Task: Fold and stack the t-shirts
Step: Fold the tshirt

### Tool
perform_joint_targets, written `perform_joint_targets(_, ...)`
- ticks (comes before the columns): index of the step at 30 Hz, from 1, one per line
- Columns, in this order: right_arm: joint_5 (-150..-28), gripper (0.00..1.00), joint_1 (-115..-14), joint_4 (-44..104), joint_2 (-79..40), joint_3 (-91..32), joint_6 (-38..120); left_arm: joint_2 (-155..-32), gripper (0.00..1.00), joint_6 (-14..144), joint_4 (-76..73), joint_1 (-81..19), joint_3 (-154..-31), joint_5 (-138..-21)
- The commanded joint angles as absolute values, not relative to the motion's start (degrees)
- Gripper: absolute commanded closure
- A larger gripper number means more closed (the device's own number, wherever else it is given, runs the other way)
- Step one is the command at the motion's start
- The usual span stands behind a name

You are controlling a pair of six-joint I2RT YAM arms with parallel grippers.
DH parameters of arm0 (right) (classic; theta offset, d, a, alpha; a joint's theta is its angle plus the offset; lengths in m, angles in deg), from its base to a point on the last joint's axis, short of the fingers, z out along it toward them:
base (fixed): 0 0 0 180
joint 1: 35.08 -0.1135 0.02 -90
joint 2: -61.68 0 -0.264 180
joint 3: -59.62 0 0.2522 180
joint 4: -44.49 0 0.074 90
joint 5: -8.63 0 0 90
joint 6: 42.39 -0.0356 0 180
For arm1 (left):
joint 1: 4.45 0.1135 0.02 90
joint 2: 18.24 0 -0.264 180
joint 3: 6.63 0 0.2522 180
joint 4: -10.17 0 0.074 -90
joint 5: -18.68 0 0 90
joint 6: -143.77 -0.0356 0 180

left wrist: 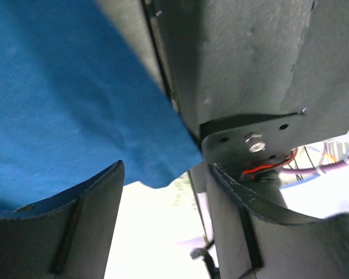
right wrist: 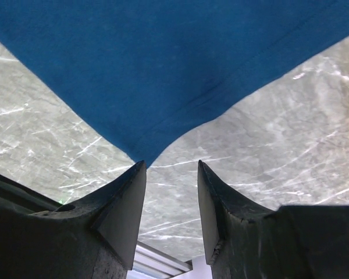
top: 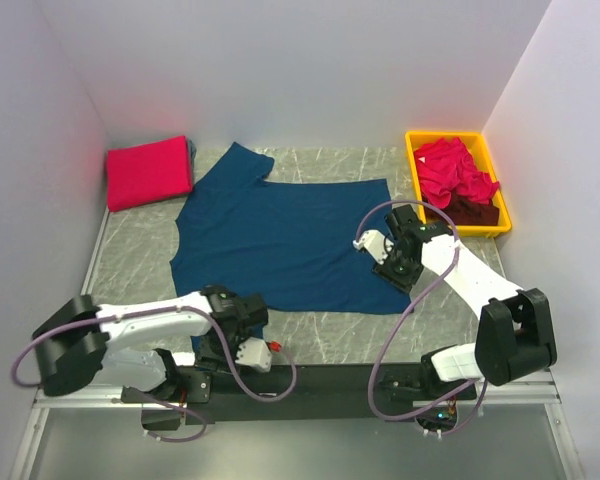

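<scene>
Right wrist: navy t-shirt (right wrist: 163,70) corner lies ahead of right tool (right wrist: 171,168).

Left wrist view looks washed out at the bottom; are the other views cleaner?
Left wrist: white glare blown out between the fingers, shirt corner soft, wiring at right blurred. Right wrist: evenly lit, shirt and table sharp. Top: even light, red cast from the pink shirt on the left wall.

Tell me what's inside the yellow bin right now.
The yellow bin holds crumpled red-pink shirts in a heap, with a dark maroon shirt showing at its near end. The cloth covers the bin floor, so anything underneath is hidden.
</scene>
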State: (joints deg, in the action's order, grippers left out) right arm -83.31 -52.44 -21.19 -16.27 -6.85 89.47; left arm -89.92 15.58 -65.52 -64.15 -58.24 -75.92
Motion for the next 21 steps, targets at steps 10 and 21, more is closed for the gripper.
perform_joint_targets(10,-84.27,0.52,-49.23,-21.83,-16.28,-8.37,91.46,-100.59,0.36,31.0,-64.58,-69.83,-61.96,-63.85)
perform_joint_targets(21,-85.06,0.53,-47.38,-21.47,-16.02,-8.54,92.25,-105.6,0.39,31.54,-65.55,-70.45,-63.11,-63.05)
